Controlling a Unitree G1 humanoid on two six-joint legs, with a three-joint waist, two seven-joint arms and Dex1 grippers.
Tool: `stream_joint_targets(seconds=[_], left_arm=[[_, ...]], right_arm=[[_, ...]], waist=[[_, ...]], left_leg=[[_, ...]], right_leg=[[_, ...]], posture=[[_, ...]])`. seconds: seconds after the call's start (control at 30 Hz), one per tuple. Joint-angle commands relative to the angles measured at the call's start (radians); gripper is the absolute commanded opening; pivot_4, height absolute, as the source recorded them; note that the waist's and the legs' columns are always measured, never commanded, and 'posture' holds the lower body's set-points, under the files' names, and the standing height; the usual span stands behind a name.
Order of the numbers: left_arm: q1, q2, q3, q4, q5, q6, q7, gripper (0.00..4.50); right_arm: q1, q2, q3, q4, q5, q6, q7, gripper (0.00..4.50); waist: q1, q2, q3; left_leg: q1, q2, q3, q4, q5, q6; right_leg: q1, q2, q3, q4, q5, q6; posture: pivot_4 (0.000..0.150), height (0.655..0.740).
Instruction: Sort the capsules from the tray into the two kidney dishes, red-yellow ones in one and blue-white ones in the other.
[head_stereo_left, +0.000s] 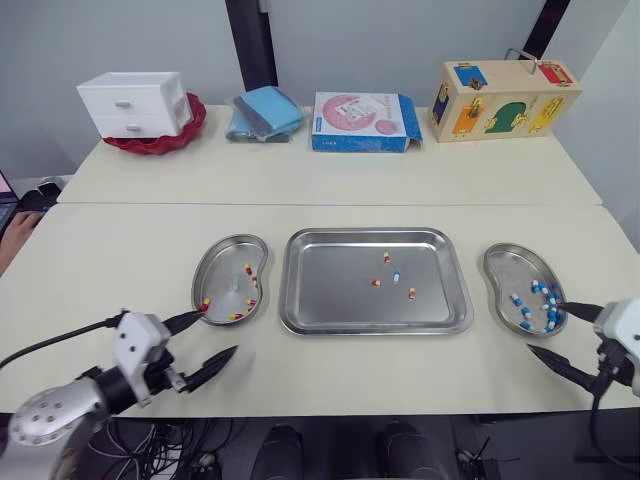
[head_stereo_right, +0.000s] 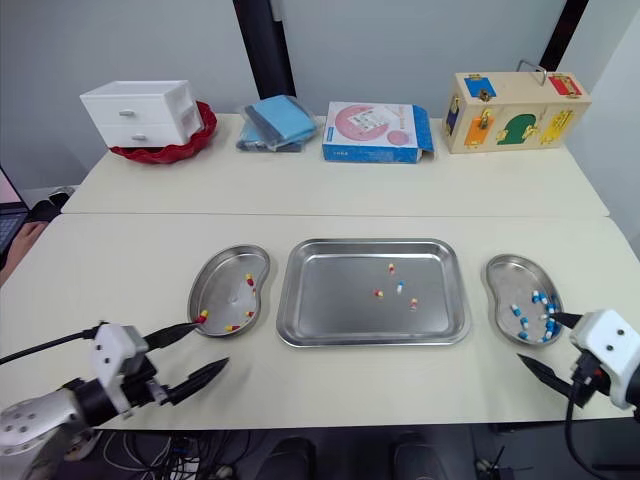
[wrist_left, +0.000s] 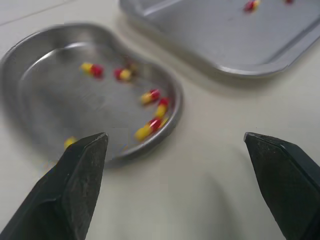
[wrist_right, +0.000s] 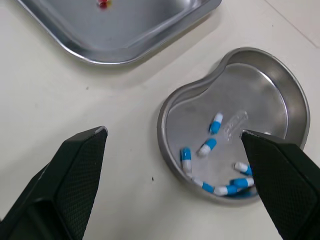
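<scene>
Pale table (head_stereo_left: 140, 250) spans the room, with a white drawer unit (head_stereo_left: 135, 103), blue cloths (head_stereo_left: 265, 112), a flat box (head_stereo_left: 362, 122) and a wooden latch box (head_stereo_left: 503, 99) lined along its far side. At the near edge the left gripper (head_stereo_left: 220, 332) has its fingers spread wide, nothing between them. Just ahead of it lies the left kidney dish (head_stereo_left: 222, 262), holding red-yellow capsules (wrist_left: 150, 96); one fingertip reaches that dish's near rim. The right gripper (head_stereo_left: 544, 327) is likewise spread and empty, one fingertip over the near end of the right kidney dish (head_stereo_left: 503, 264), which holds blue-white capsules (wrist_right: 216, 122). Between and beyond the two grippers sits the tray (head_stereo_left: 330, 300), where four loose capsules (head_stereo_left: 397, 275) lie near the middle, three red-yellow and one blue-white.
</scene>
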Motion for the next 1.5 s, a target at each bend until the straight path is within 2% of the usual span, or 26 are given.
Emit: stream_joint_targets(seconds=[0.03, 0.23, 0.43, 1.0, 1.17, 1.33, 1.5], left_arm=[[0.041, 0.024, 0.116, 0.055, -0.035, 0.020, -0.031, 4.50], [0.090, 0.020, 0.192, 0.216, 0.009, -0.039, -0.062, 4.50], [0.112, -0.009, 0.173, 0.177, 0.012, -0.044, -0.059, 4.50], [0.099, 0.004, 0.131, 0.066, 0.023, -0.006, -0.085, 4.50], [0.121, -0.009, 0.123, -0.004, 0.012, 0.016, -0.079, 4.50], [0.146, -0.017, 0.129, -0.022, 0.012, 0.018, -0.083, 4.50], [0.174, 0.008, 0.124, -0.073, 0.011, 0.011, -0.122, 4.50]], right_arm=[[0.045, -0.004, -0.078, 0.057, 0.043, -0.060, 0.083, 4.49], [0.063, -0.016, -0.113, 0.178, 0.063, -0.082, 0.132, 4.49], [0.063, -0.012, -0.102, 0.183, 0.054, -0.103, 0.134, 4.49], [0.065, 0.031, -0.070, 0.176, 0.042, -0.170, 0.109, 4.49], [0.062, 0.077, -0.028, 0.079, 0.075, -0.174, 0.091, 4.49], [0.049, 0.145, 0.098, -0.057, 0.072, -0.162, 0.026, 4.49], [0.003, 0.184, 0.207, -0.101, 0.059, -0.140, -0.042, 4.49]], waist=[[0.000, -0.001, 0.000], [-0.001, -0.001, 0.001], [0.000, -0.002, 0.000], [0.000, -0.002, 0.000], [0.000, -0.002, 0.000], [0.000, -0.002, 0.000], [0.000, -0.003, 0.000]], left_leg=[[0.001, 0.000, 0.000, 0.000, 0.000, 0.000], [0.003, 0.000, 0.001, -0.001, 0.000, 0.000], [0.003, 0.000, 0.001, -0.001, 0.000, 0.000], [0.004, 0.000, 0.001, -0.001, 0.000, 0.000], [0.004, 0.000, 0.001, -0.002, 0.000, 0.000], [0.004, 0.000, 0.001, -0.002, 0.000, 0.000], [0.004, 0.000, 0.001, -0.001, 0.000, 0.000]], right_leg=[[0.001, 0.000, 0.000, 0.000, 0.000, 0.000], [0.002, 0.000, 0.001, 0.000, -0.003, -0.005], [0.002, 0.000, 0.001, 0.000, -0.004, -0.003], [0.002, 0.000, 0.001, 0.000, -0.002, -0.001], [0.002, 0.000, 0.001, 0.000, -0.002, -0.001], [0.002, 0.000, 0.001, 0.000, -0.002, -0.001], [0.002, 0.000, 0.001, 0.000, -0.002, -0.001]], posture=[[0.150, 0.7400], [0.150, 0.7400], [0.150, 0.7400], [0.150, 0.7400], [0.150, 0.7400], [0.150, 0.7400], [0.150, 0.7400]])
